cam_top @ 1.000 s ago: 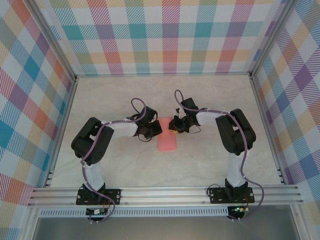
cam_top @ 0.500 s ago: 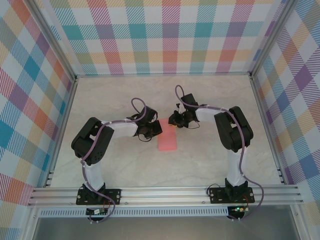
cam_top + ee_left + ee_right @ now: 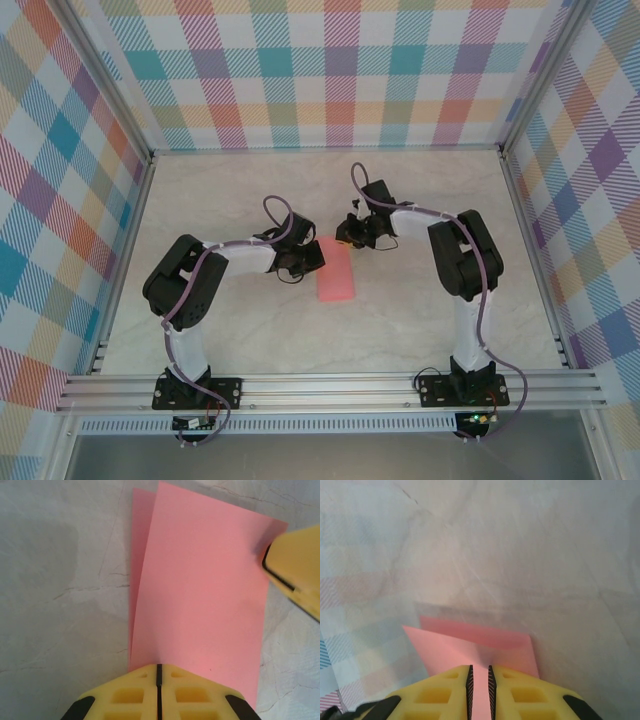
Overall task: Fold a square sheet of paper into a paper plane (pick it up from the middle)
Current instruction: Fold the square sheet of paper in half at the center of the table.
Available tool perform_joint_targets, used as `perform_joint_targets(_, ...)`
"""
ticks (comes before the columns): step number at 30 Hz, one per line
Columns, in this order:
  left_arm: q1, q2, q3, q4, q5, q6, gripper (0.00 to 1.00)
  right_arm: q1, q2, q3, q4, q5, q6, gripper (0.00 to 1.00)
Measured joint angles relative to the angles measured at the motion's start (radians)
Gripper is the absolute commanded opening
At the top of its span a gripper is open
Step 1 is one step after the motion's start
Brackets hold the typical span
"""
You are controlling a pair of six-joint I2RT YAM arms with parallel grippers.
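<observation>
Square sheet of paper (image 3: 335, 283), doubled into a strip, mid-table (image 3: 430, 310), long axis 12 to 6. Left gripper (image 3: 311, 256) at its 9 o'clock edge, jaws closed, pressing down. Right gripper (image 3: 347, 240) at the 1 o'clock corner, jaws part open over the paper, not nipping it.

Two slim robot arms, left arm (image 3: 185, 285) and right arm (image 3: 468, 262), bulky matte-black joint housings, white link sleeves, lilac cables (image 3: 270, 205) looping along each, black bolted base plates (image 3: 197, 390), left gripper (image 3: 159, 669) and right gripper (image 3: 479, 670) with yellow moulded fingers, recessed pockets, black pad edges
</observation>
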Motion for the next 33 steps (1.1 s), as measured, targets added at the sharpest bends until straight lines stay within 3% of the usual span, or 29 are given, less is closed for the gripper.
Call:
perform_joint_targets(28,-0.001,0.000,0.000,0.000,-0.003,0.000,0.08,-0.012,0.052,0.064,-0.035,0.023,0.055,0.18)
perform_joint_targets(33,-0.002,0.000,0.000,-0.001,-0.008,0.000,0.08,-0.012,-0.037,-0.015,-0.044,0.021,0.044,0.18)
